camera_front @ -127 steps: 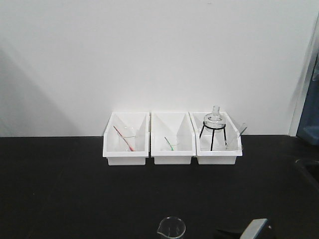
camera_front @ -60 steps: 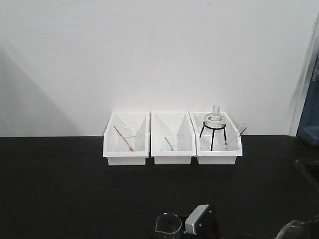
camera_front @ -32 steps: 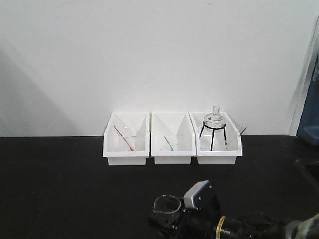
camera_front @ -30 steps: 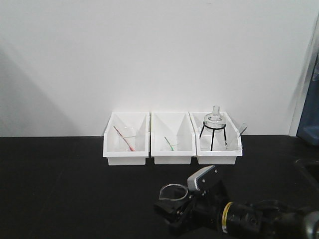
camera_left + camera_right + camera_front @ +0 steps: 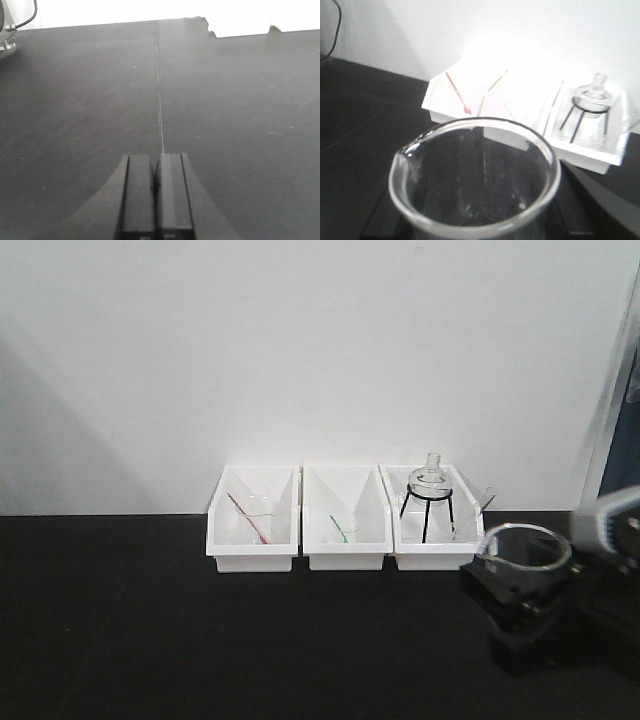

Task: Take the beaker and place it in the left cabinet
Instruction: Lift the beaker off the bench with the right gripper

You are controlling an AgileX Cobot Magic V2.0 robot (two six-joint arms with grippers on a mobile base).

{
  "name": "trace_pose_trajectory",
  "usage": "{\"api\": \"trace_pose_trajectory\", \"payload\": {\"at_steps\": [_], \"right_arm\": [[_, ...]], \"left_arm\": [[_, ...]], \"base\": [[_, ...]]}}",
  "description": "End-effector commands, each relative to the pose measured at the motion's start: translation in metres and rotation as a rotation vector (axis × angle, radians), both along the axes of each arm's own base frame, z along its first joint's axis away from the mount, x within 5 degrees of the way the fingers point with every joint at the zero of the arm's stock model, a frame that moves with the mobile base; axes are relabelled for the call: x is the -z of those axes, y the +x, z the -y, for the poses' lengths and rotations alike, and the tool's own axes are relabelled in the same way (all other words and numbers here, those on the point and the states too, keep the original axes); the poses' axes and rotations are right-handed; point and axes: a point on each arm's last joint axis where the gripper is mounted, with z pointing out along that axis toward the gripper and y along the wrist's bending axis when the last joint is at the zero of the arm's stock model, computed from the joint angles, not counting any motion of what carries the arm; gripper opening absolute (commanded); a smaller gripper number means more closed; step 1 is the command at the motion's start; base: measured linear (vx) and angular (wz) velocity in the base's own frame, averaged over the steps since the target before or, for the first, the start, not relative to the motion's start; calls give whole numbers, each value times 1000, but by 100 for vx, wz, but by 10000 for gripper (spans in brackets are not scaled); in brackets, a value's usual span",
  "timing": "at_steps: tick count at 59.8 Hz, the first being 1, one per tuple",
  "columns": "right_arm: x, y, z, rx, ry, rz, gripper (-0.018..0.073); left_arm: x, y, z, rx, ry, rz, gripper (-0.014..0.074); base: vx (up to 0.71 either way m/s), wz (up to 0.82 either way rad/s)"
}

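Front view: my right fingers [image 5: 487, 583] are clamped on the small clear glass beaker with a pouring spout [image 5: 525, 552]. It sits at 4 o'clock, its rim overlapping the rightmost of three white plastic bins [image 5: 435, 540] on the black worktop [image 5: 150, 620].

Left wrist view: my left fingers [image 5: 140, 195] are pressed together above the worktop.

Right wrist view: the beaker fills the lower frame, upright, spout at 9 o'clock.
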Motion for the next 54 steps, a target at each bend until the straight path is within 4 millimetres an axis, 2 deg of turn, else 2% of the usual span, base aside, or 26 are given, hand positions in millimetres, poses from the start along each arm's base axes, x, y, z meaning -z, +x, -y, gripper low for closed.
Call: {"api": "trace_pose_trajectory", "payload": {"at_steps": [1, 13, 24, 32, 54], "right_arm": [[-6, -29, 17, 84, 39, 68, -5], [24, -74, 47, 247, 55, 118, -5], [44, -97, 55, 258, 74, 139, -5], [48, -103, 58, 260, 50, 165, -5], [48, -103, 58, 258, 47, 165, -5]], "left_arm": [[-12, 1, 1, 18, -4, 99, 4], [-12, 1, 1, 18, -4, 99, 4], [-12, 1, 1, 18, -4, 99, 4], [-12, 1, 1, 18, -4, 99, 4], [-12, 1, 1, 18, -4, 99, 4]], "base": [[0, 0], [0, 0], [0, 0], [0, 0], [0, 0]]}}
